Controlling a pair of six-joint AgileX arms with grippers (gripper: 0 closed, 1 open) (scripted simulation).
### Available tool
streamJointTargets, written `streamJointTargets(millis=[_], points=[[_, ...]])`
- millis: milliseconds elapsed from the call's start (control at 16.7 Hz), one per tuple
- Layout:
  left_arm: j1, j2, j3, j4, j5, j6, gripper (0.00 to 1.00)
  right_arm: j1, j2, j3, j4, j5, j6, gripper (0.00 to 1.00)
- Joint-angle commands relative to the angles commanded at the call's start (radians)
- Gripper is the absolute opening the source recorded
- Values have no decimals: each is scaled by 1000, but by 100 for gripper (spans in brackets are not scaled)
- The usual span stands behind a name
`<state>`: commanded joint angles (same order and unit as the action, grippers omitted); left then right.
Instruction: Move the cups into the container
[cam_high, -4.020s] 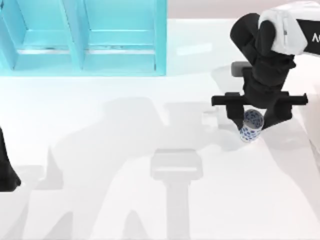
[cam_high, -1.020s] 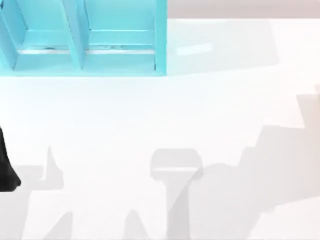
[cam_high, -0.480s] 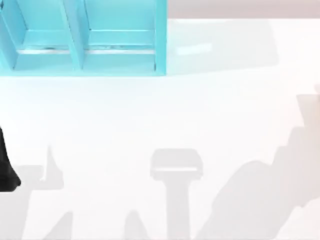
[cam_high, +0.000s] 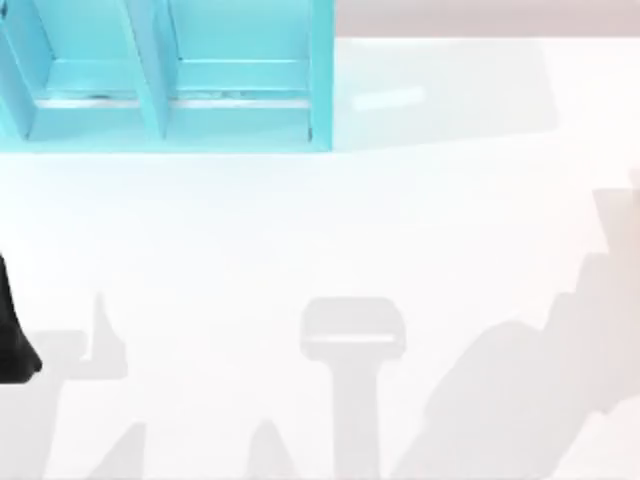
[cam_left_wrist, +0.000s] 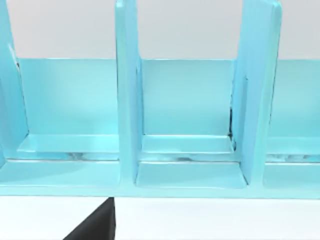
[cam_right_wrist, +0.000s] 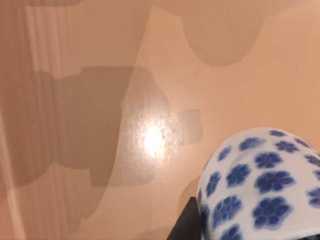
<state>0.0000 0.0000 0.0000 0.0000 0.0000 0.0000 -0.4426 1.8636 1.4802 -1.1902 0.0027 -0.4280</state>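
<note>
The right tool (cam_right_wrist: 196, 226) shows as one dark part just left of a cup (cam_right_wrist: 260, 185) in the right wrist view. The cup is very near to this camera and touches that dark part, but I cannot tell how far the tool is open or if it really grips the cup. The left tool (cam_left_wrist: 95, 227) is a dark wedge low in the left wrist view, in front of the container (cam_left_wrist: 125, 115), and its opening I also cannot tell. In the top view the left arm (cam_high: 12, 330) is parked at the left edge of the bench (cam_high: 330, 220). The bench is white, smooth and flat, with several soft grey shadows on its near half and right side. The container (cam_high: 320, 75) is turquoise and stands at the far left of the bench, with a plain pale wall behind it. Behind the cup, the right wrist view shows a smooth surface with broad shadows and one bright spot of light. I count one cup, white with dark-blue flower blots, one container, and in the left wrist view at least three compartments side by side.
</note>
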Motion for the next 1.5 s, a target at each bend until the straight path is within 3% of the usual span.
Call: streamJointTargets(millis=[420, 1080, 1500], points=[[0, 0, 0, 0, 0, 0, 100, 0, 0, 0, 0, 0, 0, 98], [0, 0, 0, 0, 0, 0, 100, 0, 1, 16, -16, -1, 0, 100], [0, 0, 0, 0, 0, 0, 100, -5, 23, 329, -307, 0, -4, 100]])
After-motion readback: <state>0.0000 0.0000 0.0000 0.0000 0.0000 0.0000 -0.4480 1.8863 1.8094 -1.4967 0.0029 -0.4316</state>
